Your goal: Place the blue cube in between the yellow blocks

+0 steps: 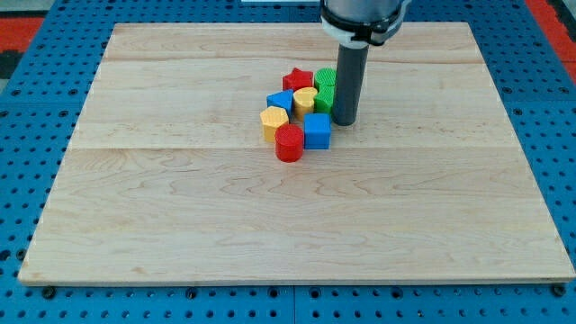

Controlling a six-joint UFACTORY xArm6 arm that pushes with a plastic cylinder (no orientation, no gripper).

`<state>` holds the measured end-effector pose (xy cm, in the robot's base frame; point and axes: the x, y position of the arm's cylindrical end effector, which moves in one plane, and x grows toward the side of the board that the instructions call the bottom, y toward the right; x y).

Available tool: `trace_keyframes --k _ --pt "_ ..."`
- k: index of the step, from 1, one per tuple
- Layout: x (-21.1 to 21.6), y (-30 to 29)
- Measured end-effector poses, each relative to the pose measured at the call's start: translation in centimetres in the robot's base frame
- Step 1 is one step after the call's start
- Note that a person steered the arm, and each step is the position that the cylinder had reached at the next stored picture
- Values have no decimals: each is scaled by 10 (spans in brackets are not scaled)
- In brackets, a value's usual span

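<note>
We have one view, looking down at an angle from the near edge, taking in the whole surface [180, 225].

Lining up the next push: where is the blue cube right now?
The blue cube sits at the cluster's lower right, near the board's centre, touching the red cylinder on its left; my tip is just to its upper right.

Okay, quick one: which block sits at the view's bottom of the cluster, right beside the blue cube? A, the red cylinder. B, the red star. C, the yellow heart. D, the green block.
A: the red cylinder lies lowest in the cluster, touching the blue cube on its left side.
</note>
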<state>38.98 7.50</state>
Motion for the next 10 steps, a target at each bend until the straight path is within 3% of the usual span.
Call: trace_keyframes --k 2,6,10 --pt "-23 -1" --pt "64 1" --pt "37 -41"
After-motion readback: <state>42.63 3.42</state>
